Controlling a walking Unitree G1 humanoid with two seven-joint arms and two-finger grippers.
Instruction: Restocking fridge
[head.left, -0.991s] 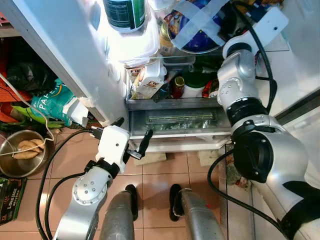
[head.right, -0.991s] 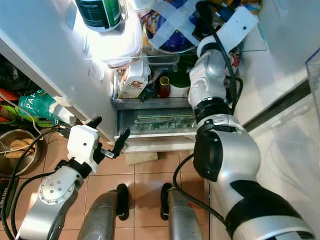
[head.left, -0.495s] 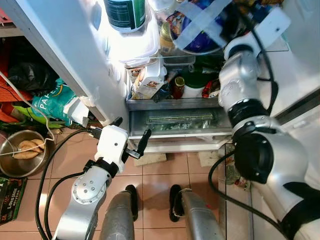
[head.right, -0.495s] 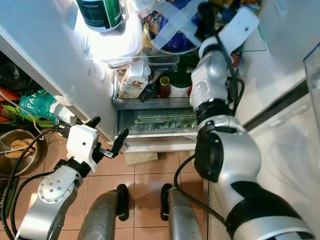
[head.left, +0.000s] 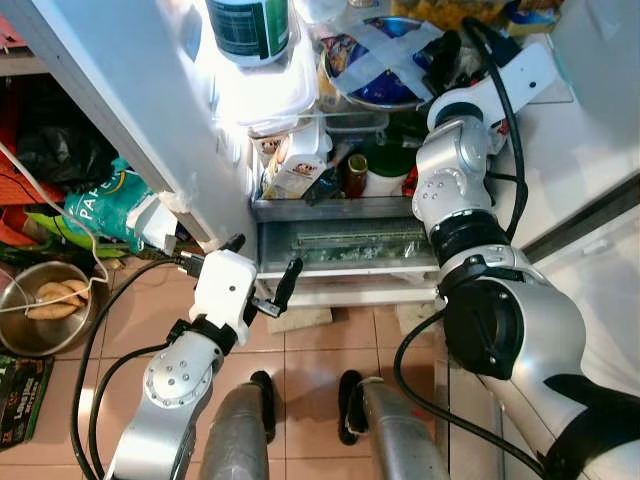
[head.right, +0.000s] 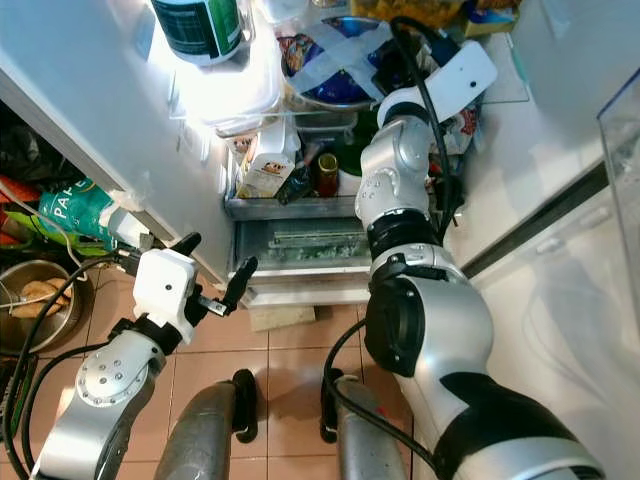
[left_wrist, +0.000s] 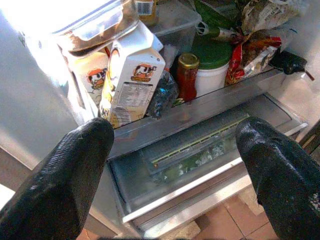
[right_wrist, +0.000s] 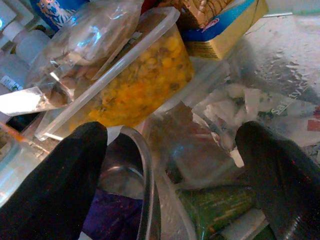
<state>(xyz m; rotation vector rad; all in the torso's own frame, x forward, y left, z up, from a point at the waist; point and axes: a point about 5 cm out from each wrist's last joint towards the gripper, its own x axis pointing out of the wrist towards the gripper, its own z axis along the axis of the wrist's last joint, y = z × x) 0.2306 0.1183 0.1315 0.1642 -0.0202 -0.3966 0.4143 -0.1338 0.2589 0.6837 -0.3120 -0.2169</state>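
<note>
I stand at the open fridge. My left gripper hangs open low in front of the crisper drawer, holding nothing. On the shelf above the drawer stand a milk carton, a red jar and a green-lidded white tub. My right arm reaches up to a higher shelf. There my right gripper is open over the rim of a metal bowl, next to a plastic tub of yellow food. A film-covered bowl with crossed tape sits on that shelf.
The fridge door stands open on my right. On the tiled floor to my left are a steel bowl with bread and a green bag. A dark-labelled jar rests on a lit container. Packets crowd the upper shelf.
My right arm has swung to the left and its wrist has dropped lower by the film-covered bowl. The left arm has stayed still.
</note>
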